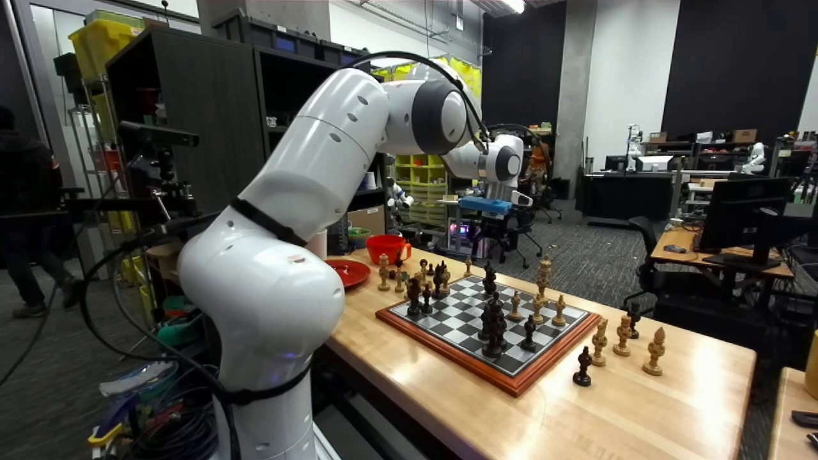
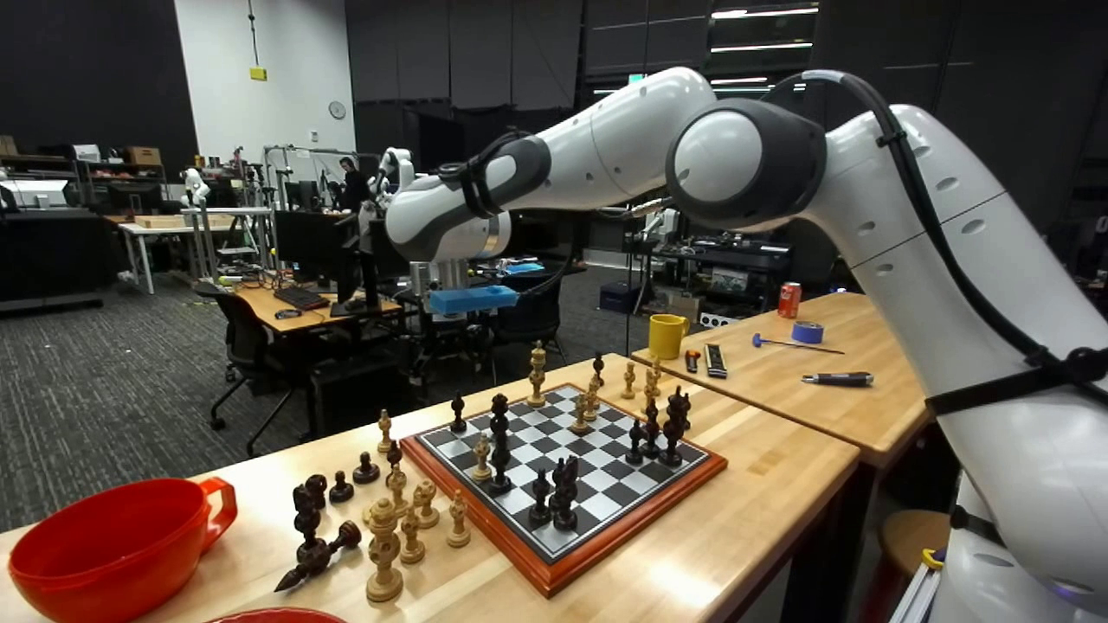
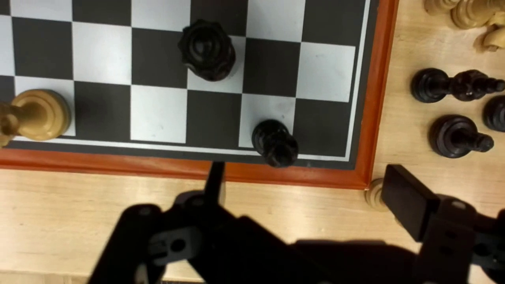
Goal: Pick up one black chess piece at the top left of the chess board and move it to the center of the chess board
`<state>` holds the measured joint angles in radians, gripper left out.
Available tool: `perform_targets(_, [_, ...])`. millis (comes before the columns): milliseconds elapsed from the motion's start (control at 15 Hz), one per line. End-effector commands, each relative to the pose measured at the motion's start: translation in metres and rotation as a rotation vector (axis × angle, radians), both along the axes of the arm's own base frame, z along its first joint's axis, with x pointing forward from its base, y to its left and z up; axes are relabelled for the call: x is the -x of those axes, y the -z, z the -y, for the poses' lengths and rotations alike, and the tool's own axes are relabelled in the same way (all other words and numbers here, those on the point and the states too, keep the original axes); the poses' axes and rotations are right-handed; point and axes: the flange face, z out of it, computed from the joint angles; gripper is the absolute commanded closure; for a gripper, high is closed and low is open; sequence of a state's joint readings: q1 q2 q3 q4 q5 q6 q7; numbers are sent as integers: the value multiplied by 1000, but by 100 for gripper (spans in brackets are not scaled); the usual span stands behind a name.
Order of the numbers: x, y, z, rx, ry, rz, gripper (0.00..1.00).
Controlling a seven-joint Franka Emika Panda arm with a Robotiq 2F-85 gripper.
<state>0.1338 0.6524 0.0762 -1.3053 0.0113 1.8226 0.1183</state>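
- Wrist view: the gripper point(image 3: 311, 189) is spread wide, nothing held.
- The likely target, a black pawn point(image 3: 275, 143), is not yet grasped.
- Alignment, then lowering, is probably needed.

No legible lettering, labels, numbers or signs.

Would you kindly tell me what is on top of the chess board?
Black pieces and tan pieces stand on the chess board. In both exterior views, clustered ones overlap, partly covering each other and the board behind.
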Motion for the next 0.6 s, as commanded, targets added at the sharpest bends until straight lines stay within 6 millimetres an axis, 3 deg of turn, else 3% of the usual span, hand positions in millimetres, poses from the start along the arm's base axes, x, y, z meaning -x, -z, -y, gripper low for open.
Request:
perform_targets(0, [-6, -4, 0, 6, 45, -31, 0])
perform_targets(400, [-7, -1, 3, 8, 68, -70, 0])
perform_targets(467, [-6, 2, 4, 8, 72, -75, 25])
perform_targets(533, [-6, 3, 5, 9, 78, -82, 26])
